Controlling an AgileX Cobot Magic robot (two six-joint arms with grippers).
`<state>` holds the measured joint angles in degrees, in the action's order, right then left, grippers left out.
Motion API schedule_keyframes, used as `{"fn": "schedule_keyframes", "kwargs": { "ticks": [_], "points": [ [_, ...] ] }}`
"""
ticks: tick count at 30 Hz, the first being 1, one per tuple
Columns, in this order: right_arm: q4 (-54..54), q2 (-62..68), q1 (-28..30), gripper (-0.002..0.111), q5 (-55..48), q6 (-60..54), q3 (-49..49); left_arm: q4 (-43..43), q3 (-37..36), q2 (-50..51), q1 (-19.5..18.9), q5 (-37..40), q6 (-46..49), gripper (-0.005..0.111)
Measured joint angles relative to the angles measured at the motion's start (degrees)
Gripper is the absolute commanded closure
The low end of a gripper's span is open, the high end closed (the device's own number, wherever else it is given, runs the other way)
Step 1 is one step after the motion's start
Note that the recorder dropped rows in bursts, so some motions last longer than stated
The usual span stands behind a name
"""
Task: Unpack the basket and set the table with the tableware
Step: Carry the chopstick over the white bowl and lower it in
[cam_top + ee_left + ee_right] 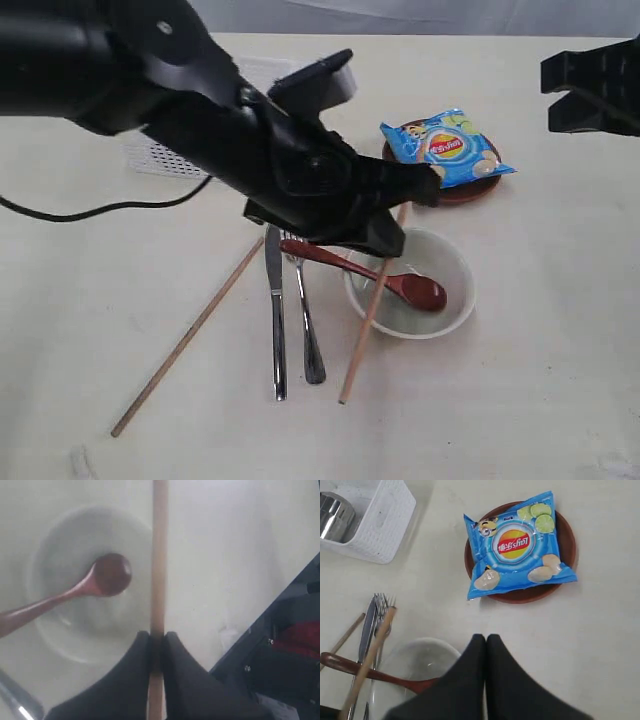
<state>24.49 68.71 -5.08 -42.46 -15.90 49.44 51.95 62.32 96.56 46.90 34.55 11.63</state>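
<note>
My left gripper is shut on a wooden chopstick, which slants in the air above the edge of the pale bowl. The red-brown spoon rests in the bowl with its handle over the rim. A steel knife and fork lie side by side left of the bowl. The second chopstick lies further left. My right gripper hangs shut and empty at the far right. The steel cup sits in the white basket.
A blue crisp bag lies on the round brown plate behind the bowl. My left arm stretches across the basket and hides much of it in the exterior view. A black cable trails at the left.
</note>
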Motion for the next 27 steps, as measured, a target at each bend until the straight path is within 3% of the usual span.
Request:
{"fn": "schedule_keyframes", "kwargs": {
  "ticks": [4,14,22,27],
  "points": [
    [0.0,-0.1,0.0,0.109,0.0,0.0,0.0,2.0,2.8,5.0,2.2,-3.1,-0.3,0.107],
    [0.0,-0.2,0.0,0.109,0.0,0.0,0.0,2.0,3.3,9.6,2.4,-8.2,-1.1,0.107],
    [0.0,-0.2,0.0,0.109,0.0,0.0,0.0,-9.2,3.3,10.2,2.4,-7.8,-7.0,0.107],
    [0.0,-0.2,0.0,0.109,0.0,0.0,0.0,-10.6,3.3,11.5,2.4,-7.6,-8.9,0.107]
  ]
}}
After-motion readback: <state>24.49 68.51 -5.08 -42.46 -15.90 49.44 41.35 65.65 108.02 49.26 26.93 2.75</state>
